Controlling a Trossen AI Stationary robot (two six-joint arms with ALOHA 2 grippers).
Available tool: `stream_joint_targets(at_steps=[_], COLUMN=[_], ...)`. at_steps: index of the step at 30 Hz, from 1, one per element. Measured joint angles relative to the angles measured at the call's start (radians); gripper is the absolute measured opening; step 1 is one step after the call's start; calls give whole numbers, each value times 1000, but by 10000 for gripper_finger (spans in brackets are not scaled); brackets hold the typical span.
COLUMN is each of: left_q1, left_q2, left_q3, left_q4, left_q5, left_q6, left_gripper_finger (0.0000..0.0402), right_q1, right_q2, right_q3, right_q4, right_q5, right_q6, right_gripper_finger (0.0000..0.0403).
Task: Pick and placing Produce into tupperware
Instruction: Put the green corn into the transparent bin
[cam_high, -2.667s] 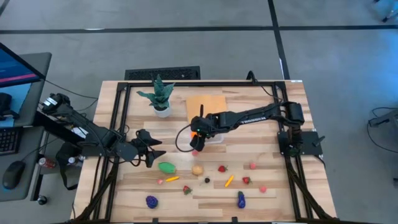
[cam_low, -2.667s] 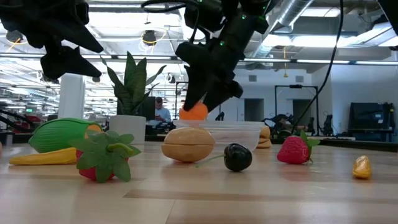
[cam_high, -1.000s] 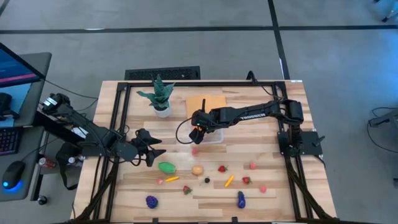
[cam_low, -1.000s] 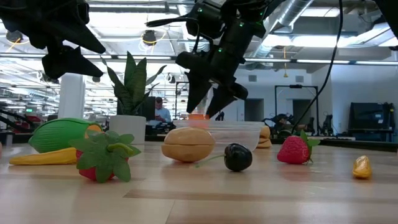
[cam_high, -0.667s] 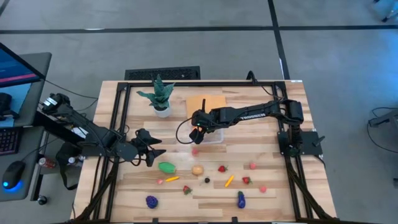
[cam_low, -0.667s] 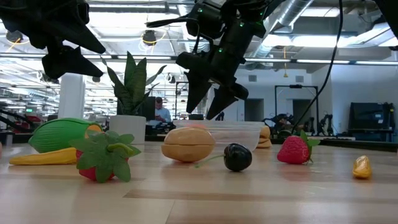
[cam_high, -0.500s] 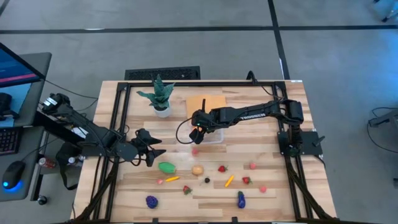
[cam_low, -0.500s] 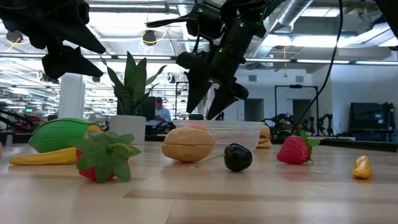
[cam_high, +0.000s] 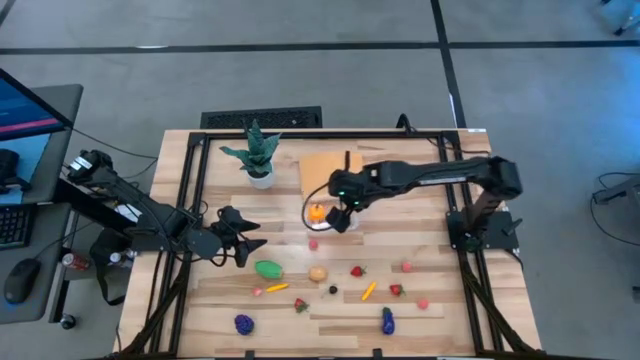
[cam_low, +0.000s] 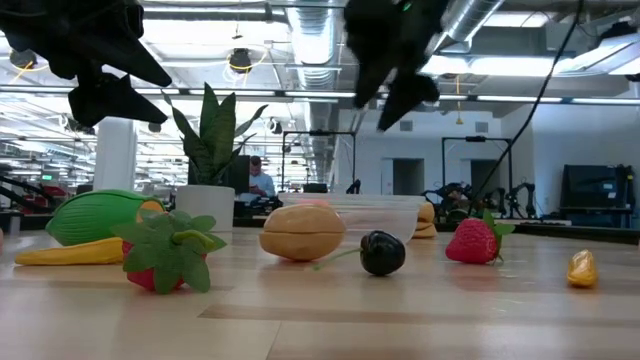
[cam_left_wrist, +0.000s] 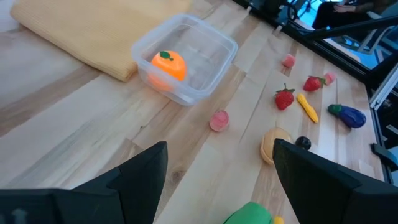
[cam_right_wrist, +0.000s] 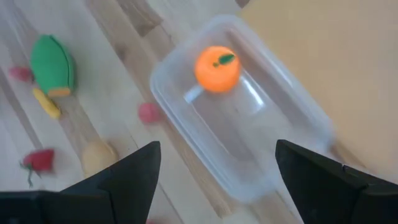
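The clear tupperware (cam_high: 331, 217) stands on the table in front of the orange cloth (cam_high: 331, 167). An orange toy fruit (cam_right_wrist: 217, 68) lies inside it, near its left end (cam_left_wrist: 168, 65). My right gripper (cam_right_wrist: 217, 149) hangs open well above the tupperware and holds nothing. It shows high up in the low view (cam_low: 395, 75). More produce is scattered on the table nearer the front edge: a green piece (cam_high: 268, 268), a tan one (cam_high: 317, 272) and a pink one (cam_high: 313, 243). My left gripper (cam_high: 252, 245) waits open at the left, above the table.
A potted plant (cam_high: 257, 157) stands at the back left, next to the cloth. Strawberries (cam_high: 357, 270), a small carrot (cam_high: 369, 291), an eggplant (cam_high: 387, 320) and purple grapes (cam_high: 244, 323) lie along the front. Black frame rails (cam_high: 190, 190) run along the table's sides.
The orange fruit has dropped from my right gripper's fingers into the tupperware and lies there. My right gripper has then gone up and back toward the table's right edge, staying open. My left arm has kept still.
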Motion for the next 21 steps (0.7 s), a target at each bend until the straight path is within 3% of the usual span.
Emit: stream_joint_targets(at_steps=[8, 16, 21], left_q1=[0, 0, 0], left_q2=[0, 0, 0], left_q3=[0, 0, 0], left_q4=[5, 0, -1], left_q5=[9, 324, 392], left_q6=[-1, 84, 200], left_gripper_finger=[281, 281, 281], right_q1=[82, 223, 334], right_q2=[-152, -270, -327], right_q3=[0, 0, 0], right_q4=[-276, -521, -593], right_q5=[116, 262, 365], right_q6=[22, 148, 209], right_gripper_finger=[311, 311, 311])
